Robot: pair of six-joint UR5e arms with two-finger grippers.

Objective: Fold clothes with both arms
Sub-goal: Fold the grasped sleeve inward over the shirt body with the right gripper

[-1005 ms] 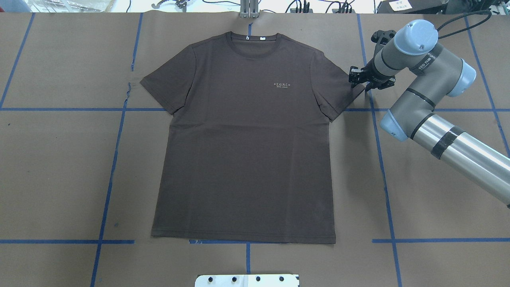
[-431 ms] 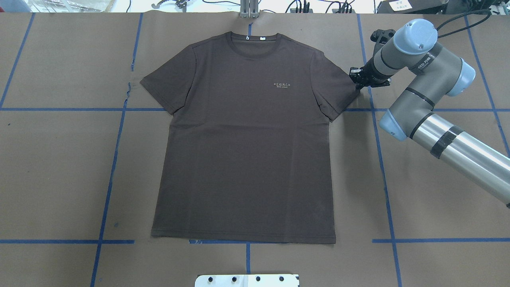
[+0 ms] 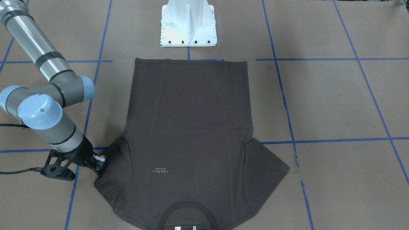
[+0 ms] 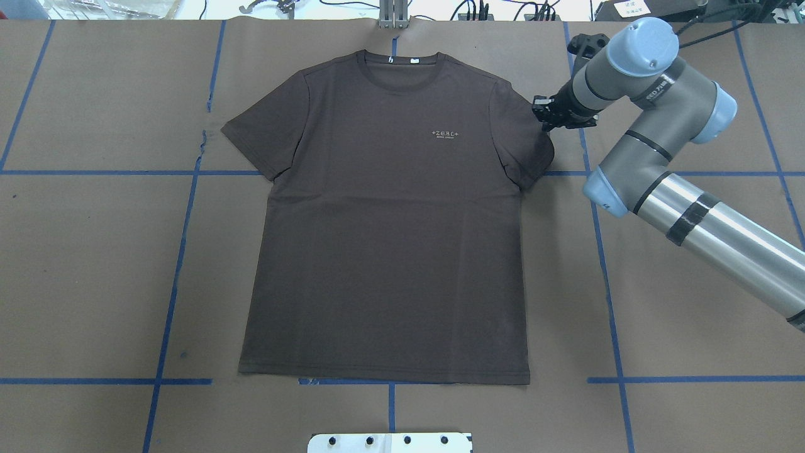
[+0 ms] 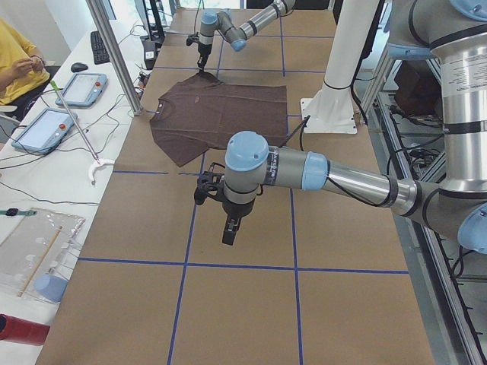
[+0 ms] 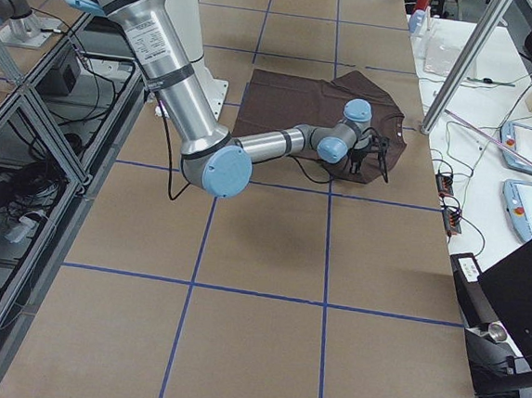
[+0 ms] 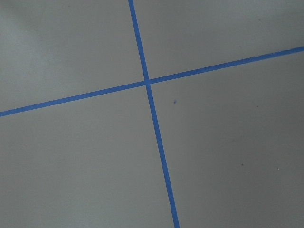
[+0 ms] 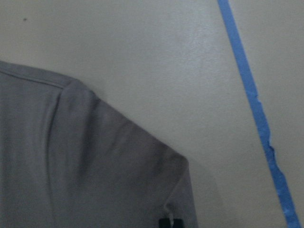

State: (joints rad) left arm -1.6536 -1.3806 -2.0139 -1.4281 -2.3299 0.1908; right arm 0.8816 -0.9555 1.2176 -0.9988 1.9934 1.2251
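Observation:
The dark brown T-shirt (image 4: 390,239) lies flat, front up, collar at the far side; it also shows in the front-facing view (image 3: 188,127). My right gripper (image 4: 544,117) is shut on the tip of the shirt's right-hand sleeve (image 4: 531,141) and holds it just above the table, drawn in towards the body. It shows in the front-facing view (image 3: 99,160). The right wrist view shows the sleeve (image 8: 71,166) under the fingers. My left gripper (image 5: 228,232) shows only in the exterior left view, over bare table off the shirt; I cannot tell whether it is open.
Blue tape lines (image 4: 604,251) grid the brown table cover. The white pedestal base (image 3: 188,25) stands at the near edge behind the shirt's hem. A metal post (image 4: 393,16) stands beyond the collar. A side table with tablets (image 5: 46,125) is past the far edge.
My right gripper shut on the sleeve tip, then moved left and away with it. The sleeve's outer corner has been drawn inward. The rest of the shirt has not moved.

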